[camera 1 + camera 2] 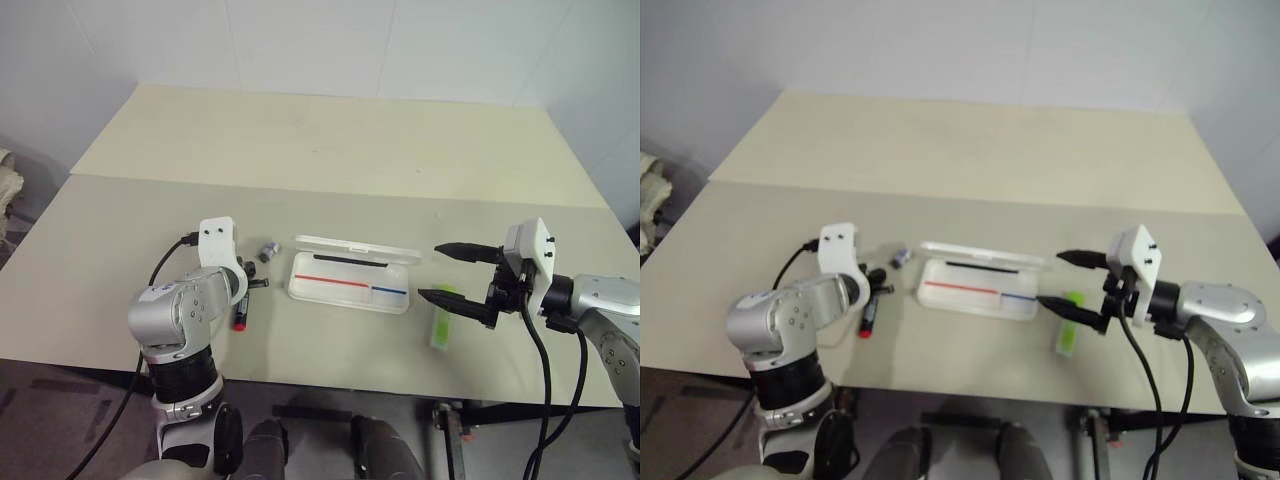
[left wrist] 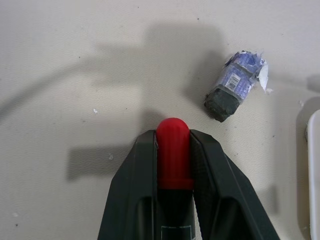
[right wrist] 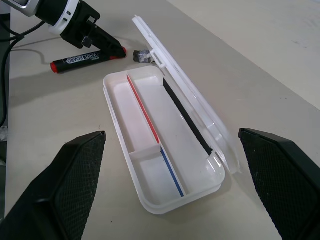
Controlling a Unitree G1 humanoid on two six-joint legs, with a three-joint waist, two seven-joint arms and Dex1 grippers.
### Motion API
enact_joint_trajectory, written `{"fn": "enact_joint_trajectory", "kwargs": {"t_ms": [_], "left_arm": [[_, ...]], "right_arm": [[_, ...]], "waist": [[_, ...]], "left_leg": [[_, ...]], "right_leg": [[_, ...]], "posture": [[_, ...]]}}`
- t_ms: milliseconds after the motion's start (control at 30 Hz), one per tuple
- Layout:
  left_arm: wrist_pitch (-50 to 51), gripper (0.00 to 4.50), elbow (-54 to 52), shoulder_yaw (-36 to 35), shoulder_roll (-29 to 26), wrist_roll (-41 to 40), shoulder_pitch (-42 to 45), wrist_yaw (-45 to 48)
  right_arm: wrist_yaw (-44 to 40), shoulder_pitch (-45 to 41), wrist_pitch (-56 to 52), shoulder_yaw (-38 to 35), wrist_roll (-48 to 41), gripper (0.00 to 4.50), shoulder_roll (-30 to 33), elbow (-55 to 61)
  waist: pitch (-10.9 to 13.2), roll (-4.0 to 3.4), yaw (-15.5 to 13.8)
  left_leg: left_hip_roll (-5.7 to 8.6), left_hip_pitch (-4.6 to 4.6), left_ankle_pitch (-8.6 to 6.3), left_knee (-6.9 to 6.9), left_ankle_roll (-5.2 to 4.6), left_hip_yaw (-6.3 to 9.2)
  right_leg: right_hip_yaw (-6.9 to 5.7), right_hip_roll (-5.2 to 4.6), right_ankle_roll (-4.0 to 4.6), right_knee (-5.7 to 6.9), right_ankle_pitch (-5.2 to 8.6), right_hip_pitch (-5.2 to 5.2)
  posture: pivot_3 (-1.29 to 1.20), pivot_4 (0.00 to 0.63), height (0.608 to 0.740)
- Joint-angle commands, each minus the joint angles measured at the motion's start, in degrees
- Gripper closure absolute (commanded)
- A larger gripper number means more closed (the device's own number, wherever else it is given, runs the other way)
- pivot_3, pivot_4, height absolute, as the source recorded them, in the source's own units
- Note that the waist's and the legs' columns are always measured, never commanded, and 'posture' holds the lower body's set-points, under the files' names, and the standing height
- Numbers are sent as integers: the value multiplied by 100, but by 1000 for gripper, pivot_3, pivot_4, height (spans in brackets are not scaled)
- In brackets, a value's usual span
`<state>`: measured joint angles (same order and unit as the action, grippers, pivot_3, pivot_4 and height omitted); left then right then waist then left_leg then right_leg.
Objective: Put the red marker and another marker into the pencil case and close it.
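Observation:
The red marker lies on the table left of the pencil case, its red cap pinched between the fingers of my left gripper, which is shut on it. Its other red end points toward the table's near edge. The white pencil case lies open at the table's middle, lid tipped back, with a red and blue line inside. The green marker lies flat to the right of the case. My right gripper hovers open just above it, fingers spread wide and pointing toward the case.
A small grey stub with a blue label lies just beyond the red marker, between it and the case's left end. The pale table stretches bare to the far wall. The near edge runs close below both grippers.

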<state>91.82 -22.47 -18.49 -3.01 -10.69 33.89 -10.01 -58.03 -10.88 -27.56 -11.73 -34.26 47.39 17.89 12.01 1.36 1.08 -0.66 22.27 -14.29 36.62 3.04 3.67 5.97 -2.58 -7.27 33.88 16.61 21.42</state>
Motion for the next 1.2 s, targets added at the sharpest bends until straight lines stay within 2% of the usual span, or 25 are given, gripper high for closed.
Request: {"fn": "enact_joint_trajectory", "kwargs": {"t_ms": [33,167,267,333,367,433,567,700,800,967,1200], "left_arm": [[68,3957,-55,27,-322,43,-23,158],[-423,3957,-592,20,-875,-177,-26,761],[-732,3957,-821,74,-1581,-416,-226,1411],[-999,3957,-895,34,-2066,-555,-343,1804],[-1115,3957,-881,-32,-2291,-588,-361,1944],[-1426,3957,-799,-102,-2681,-612,-373,2178],[-2752,3957,-544,-163,-3450,-703,-255,2962],[-4182,3957,-261,188,-4020,-717,44,3868],[-5370,3957,6,484,-4051,-680,314,4384],[-6517,3957,200,1106,-3872,-564,540,4883],[-7625,3957,599,1809,-3681,-435,851,5585]], "right_arm": [[41,-89,11,-134,-77,0,35,160],[58,-141,-1,-117,-69,0,43,135],[63,-190,-6,-95,-54,0,43,99],[65,-211,-15,-94,-50,0,40,82],[65,-217,-20,-110,-60,0,41,75],[73,-245,-50,-135,-87,0,44,60],[158,-355,-190,-279,-311,0,-27,67],[266,-427,-390,-432,-654,0,-91,163],[366,-398,-396,-468,-701,0,-144,184],[488,-206,-503,-745,-1068,0,-191,395],[-152,497,-511,-1287,-1468,0,274,1006]], "waist": [[1,2,38],[22,35,128],[23,37,156],[23,36,149],[23,37,135],[22,36,87],[23,37,28],[23,38,4],[23,38,-5],[23,37,30],[23,37,52]], "left_leg": [[-1,-5,15,-17,-8,0],[-2,-7,37,-53,16,-1],[-3,-2,39,-64,14,-3],[-3,5,33,-77,15,-7],[-2,8,30,-86,16,-6],[-3,38,29,-101,20,-7],[-2,119,35,-100,31,-6],[0,119,35,-99,30,-9],[1,113,36,-95,27,-15],[-2,107,36,-98,24,-22],[-2,106,34,-82,20,-29]], "right_leg": [[3,3,1,3,0,6],[14,12,9,2,-5,27],[17,10,11,0,0,32],[21,6,-11,6,-7,51],[20,4,-70,18,-38,61],[20,5,-65,35,-34,108],[21,4,-57,87,-19,214],[21,2,-53,88,-16,213],[22,1,-53,85,-17,204],[28,4,-55,94,-16,201],[38,8,-62,117,-12,205]], "posture": [[0,150,740],[0,150,740],[0,150,740],[0,150,740],[0,150,740],[0,150,740],[0,150,740],[0,150,740],[0,150,740],[0,150,740],[0,150,740]]}}
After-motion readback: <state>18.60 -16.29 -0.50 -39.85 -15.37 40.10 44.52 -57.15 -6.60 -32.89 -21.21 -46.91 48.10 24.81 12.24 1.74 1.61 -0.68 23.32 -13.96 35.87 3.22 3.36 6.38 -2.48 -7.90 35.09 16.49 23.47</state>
